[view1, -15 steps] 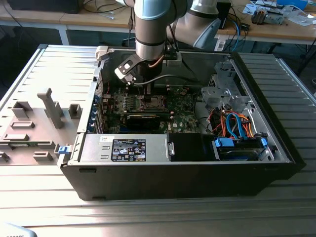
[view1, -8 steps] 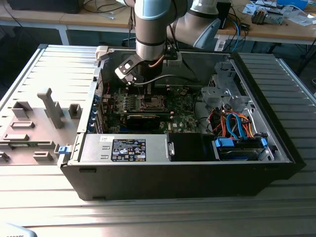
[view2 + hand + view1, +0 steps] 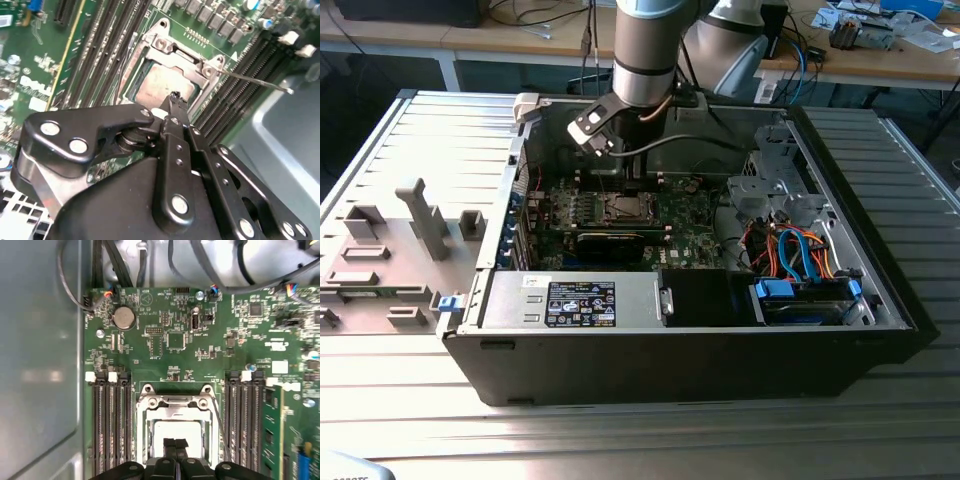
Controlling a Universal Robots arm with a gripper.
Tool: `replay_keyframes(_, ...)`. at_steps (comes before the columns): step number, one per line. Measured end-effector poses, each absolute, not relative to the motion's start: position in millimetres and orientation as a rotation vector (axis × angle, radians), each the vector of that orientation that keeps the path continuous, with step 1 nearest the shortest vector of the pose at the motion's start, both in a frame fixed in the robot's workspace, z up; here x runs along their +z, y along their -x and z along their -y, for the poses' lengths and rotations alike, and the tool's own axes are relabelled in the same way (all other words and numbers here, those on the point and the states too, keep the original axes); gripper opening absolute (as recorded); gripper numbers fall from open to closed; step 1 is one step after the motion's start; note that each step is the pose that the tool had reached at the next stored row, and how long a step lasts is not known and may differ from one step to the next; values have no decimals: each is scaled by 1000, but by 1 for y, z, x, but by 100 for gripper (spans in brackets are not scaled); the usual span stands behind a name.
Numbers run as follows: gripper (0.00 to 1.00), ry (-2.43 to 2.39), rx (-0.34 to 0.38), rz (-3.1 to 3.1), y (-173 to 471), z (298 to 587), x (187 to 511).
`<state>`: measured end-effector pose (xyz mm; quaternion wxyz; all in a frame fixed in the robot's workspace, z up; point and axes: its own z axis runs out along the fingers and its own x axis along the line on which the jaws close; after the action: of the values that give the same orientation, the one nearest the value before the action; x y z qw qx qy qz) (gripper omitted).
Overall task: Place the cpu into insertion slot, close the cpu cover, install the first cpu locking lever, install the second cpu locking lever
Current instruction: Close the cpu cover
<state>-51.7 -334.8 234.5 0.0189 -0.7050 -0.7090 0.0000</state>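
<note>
Sitting flat and face-up in the insertion slot, the cpu shows its pale metallic top. It is square, so it has no long axis; its edges run parallel to the memory slots on either side. The cpu cover, a silvery frame, looks to be lying around the cpu, with the face showing through its window. I can't tell whether it is fully seated.

The hand has its fingers pinched together, tips meeting, nothing between them. The tips are right over the cpu face near one edge; I can't tell if they touch it.

A thin locking lever sticks out from a corner of the socket. Its long axis points away across the memory slots toward the grey case wall, not tucked along the frame. A second thin wire lever runs alongside the socket edge.

In the exterior view the arm comes straight down into the open PC case, which lies on the ribbed metal surface. The socket is mid-board on the green motherboard.
</note>
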Motion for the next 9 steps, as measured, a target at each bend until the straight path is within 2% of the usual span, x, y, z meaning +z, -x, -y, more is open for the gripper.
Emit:
replay_keyframes(3,11,2188,2,2200,51,335,247)
replay_keyframes(9,11,2188,2,2200,51,335,248)
